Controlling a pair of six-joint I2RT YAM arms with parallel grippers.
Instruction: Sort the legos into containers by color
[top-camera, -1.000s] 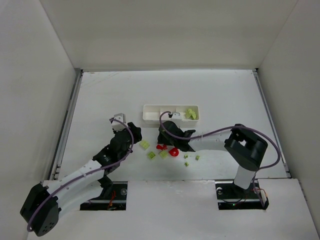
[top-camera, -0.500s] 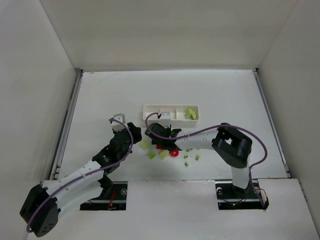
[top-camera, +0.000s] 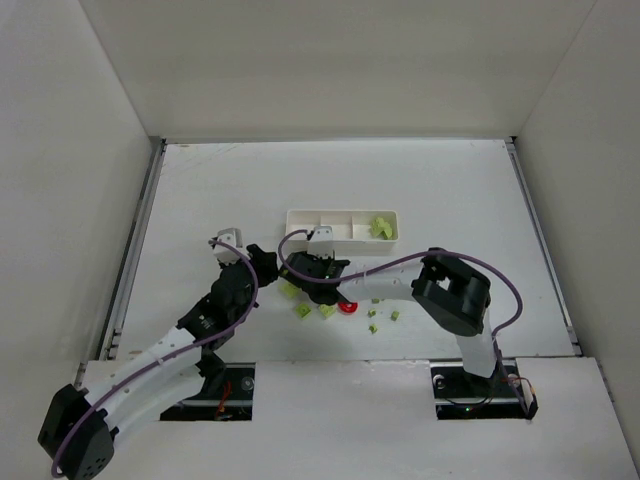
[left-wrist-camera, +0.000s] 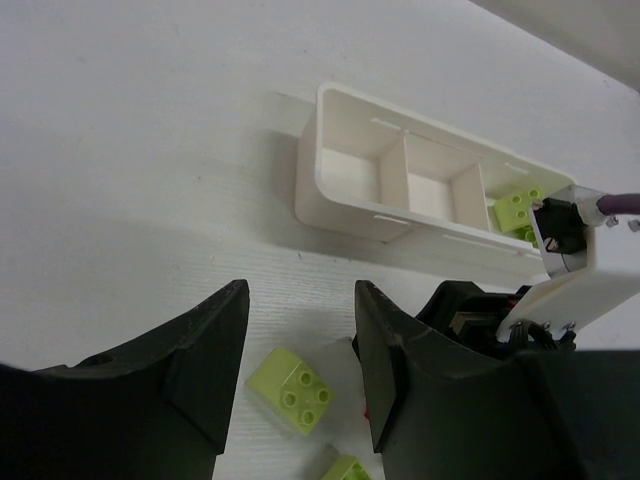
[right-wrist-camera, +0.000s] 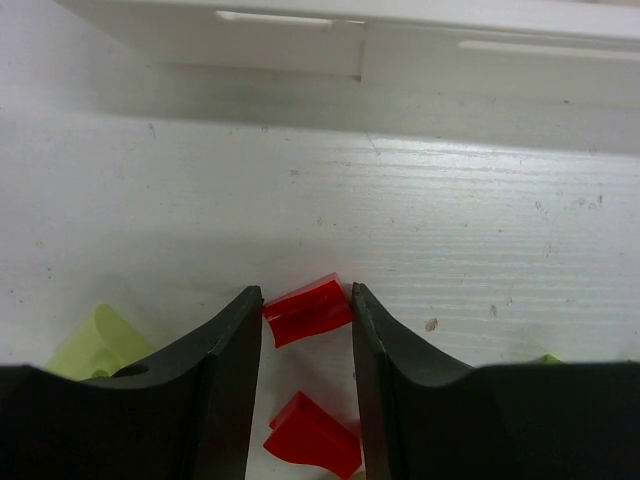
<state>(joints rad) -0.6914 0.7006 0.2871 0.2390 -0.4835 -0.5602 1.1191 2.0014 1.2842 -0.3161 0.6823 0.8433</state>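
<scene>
The white tray (top-camera: 330, 240) lies at mid table with several yellow-green legos (top-camera: 382, 228) in its right compartment; it also shows in the left wrist view (left-wrist-camera: 345, 215). My right gripper (right-wrist-camera: 307, 300) is low on the table in front of the tray, its tips pressed on both ends of a red lego (right-wrist-camera: 307, 312). A second red lego (right-wrist-camera: 312, 436) lies between the fingers behind it. My left gripper (left-wrist-camera: 298, 330) is open and held well above a yellow-green lego (left-wrist-camera: 290, 389) on the table. In the top view the two grippers (top-camera: 262, 268) (top-camera: 320, 290) are close together.
More loose yellow-green legos (top-camera: 301, 311) (top-camera: 326, 309) (top-camera: 394, 316) and a red piece (top-camera: 347, 306) lie near the front of the tray. The tray's front wall (right-wrist-camera: 350, 30) is just beyond my right fingers. The tray's left and middle compartments (left-wrist-camera: 352, 165) hold nothing.
My right arm has swung left along the tray's front until its gripper is beside my left gripper. My left gripper has shifted slightly left and back.
</scene>
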